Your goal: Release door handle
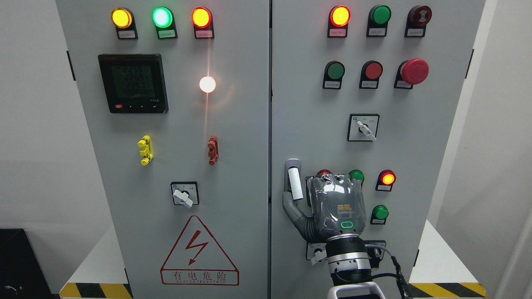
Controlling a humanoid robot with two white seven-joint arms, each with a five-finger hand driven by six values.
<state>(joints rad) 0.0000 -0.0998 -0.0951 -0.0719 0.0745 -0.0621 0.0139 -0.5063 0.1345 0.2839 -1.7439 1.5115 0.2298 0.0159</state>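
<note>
Pale walls frame a grey electrical cabinet (pixel 232 137) with two doors, seen from the head camera, with yellow-and-black hazard stripes (pixel 447 289) at its foot.

On the left door sit three lit lamps – amber, green, amber – above a black digital meter (pixel 133 83) whose digits are too blurred to read. A bright white lamp (pixel 207 84) glares beside it. Lower down are a yellow clip (pixel 145 150), a red clip (pixel 213 150), a rotary switch (pixel 184 194) and a red warning triangle (pixel 199 251) with a lightning bolt, captioned "有电危险".

On the right door are indicator lamps, push buttons, a red mushroom stop button (pixel 414 71) and a selector switch (pixel 363 127); their small labels are illegible.

The door handle (pixel 294 182) – a white grip on a grey plate – stands at the right door's left edge. The right hand (pixel 328 205) rises from the bottom edge just beside it, thumb touching under the grip; its other fingers are hidden, so whether it grips cannot be told.
</note>
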